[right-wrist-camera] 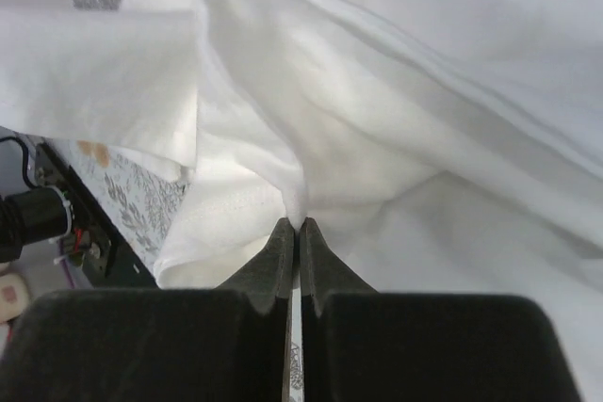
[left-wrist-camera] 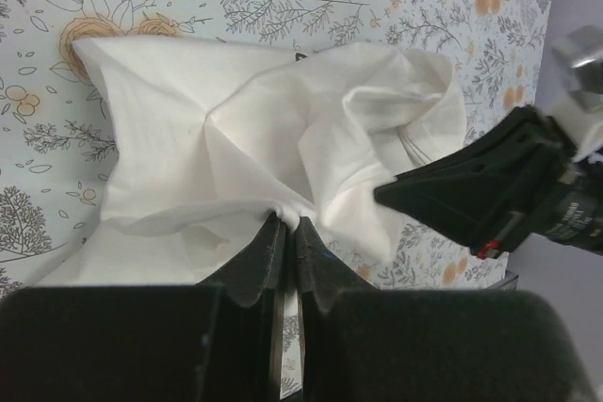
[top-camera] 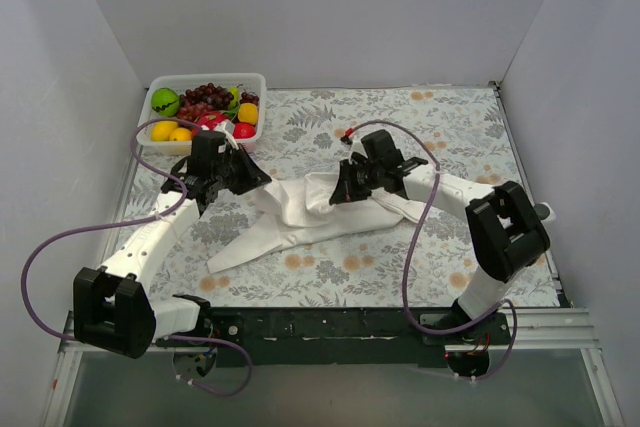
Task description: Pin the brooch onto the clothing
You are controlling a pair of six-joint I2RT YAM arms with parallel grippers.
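White and rumpled: found the T-shirt (top-camera: 325, 212) bunched into a long twisted band across the middle of the counter (top-camera: 450, 127), slanting from the near left up toward the right. Could not make out the brooch in any view.

Noted the left pincer (top-camera: 255, 179) at the band's far left edge, shut on the cloth. Confirmed this from the left wrist view: both dark fingertips (left-wrist-camera: 273, 242) pressed together, a small peak of white fabric nipped between them, with folds fanning away from the pinch.

Noted the right pincer (top-camera: 338, 195) near the middle of the band, likewise closed on the cloth. Saw in the right wrist view its tips meeting with no gap, a narrow ridge of fabric caught between them and a stitched hem just beside to the left. Saw the same pincer in the left wrist view as a dark wedge entering from the right, its point against the puffed-up far fold.

Recorded a floral cover on the counter, with grey leaves and orange blooms. Logged a clear tub (top-camera: 205, 79) at the far left corner, well apart from the shirt, holding dark grapes (top-camera: 205, 99), a green fruit (top-camera: 165, 101), and yellow, orange and red pieces. Marked purple cables (top-camera: 45, 247) looping off each arm.
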